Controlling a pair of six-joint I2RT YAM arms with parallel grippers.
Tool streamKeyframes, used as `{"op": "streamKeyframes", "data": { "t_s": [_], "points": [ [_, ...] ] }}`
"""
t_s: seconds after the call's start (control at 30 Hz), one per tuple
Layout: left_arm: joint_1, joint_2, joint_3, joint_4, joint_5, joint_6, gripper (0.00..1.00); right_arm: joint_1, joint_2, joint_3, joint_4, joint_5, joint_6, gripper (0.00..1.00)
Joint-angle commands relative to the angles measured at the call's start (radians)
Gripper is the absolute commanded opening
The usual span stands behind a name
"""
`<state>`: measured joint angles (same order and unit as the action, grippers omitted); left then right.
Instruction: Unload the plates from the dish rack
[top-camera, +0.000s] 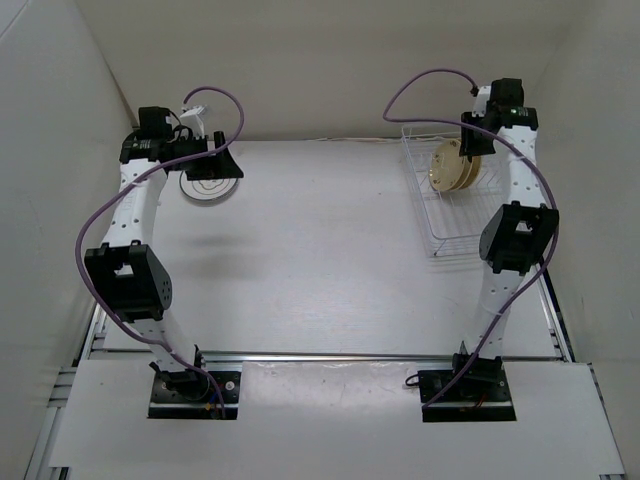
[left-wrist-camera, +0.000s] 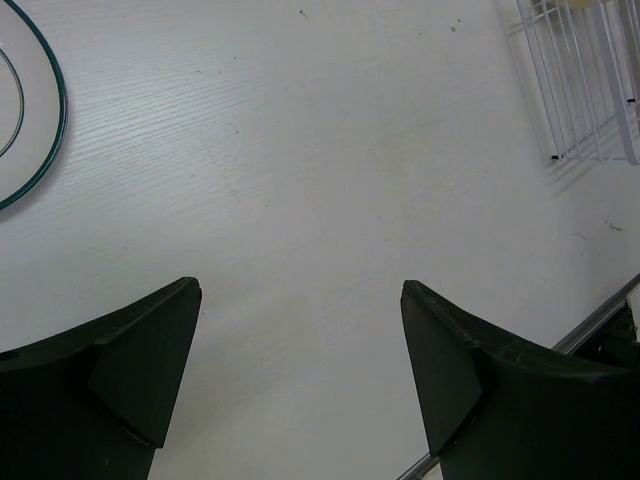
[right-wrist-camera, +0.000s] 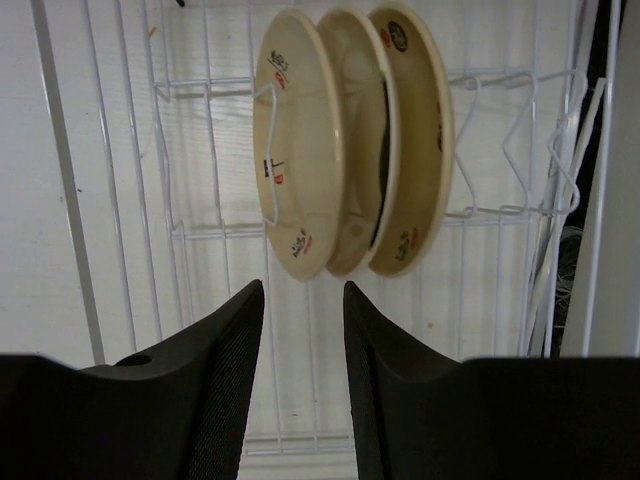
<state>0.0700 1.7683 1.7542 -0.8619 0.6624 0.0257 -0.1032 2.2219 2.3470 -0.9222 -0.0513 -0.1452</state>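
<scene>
Since one ringed plate (top-camera: 207, 187) already lies flat on the table (top-camera: 320, 250) at 10 o'clock, I log roughly a quarter done; three plates (right-wrist-camera: 350, 150) stand on edge in the rack (top-camera: 440, 225) at 2 o'clock. The left gripper (left-wrist-camera: 300, 290) is spread wide and empty near the ringed plate. The right gripper (right-wrist-camera: 303, 290) hovers over the three plates, jaws narrowly apart, pinching nothing.

Three plates (right-wrist-camera: 350, 140) upright in dish rack (top-camera: 440, 215), far right; fourth plate (top-camera: 207, 187) on table (top-camera: 320, 250), far left.

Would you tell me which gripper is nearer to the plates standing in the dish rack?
Right: the right gripper hovers close to the racked plates; the left gripper is far across the table.
</scene>
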Motion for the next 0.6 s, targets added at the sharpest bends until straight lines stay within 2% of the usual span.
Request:
{"op": "streamKeyframes", "data": {
  "t_s": [0.0,0.57],
  "points": [
    [0.001,-0.064,-0.010,-0.008,0.008,0.025,0.92,0.011,0.015,0.055,0.043,0.016,0.006,0.42],
    [0.001,-0.046,-0.019,-0.017,-0.030,0.034,0.93,0.011,0.114,0.094,0.052,0.038,0.006,0.41]
  ]
}}
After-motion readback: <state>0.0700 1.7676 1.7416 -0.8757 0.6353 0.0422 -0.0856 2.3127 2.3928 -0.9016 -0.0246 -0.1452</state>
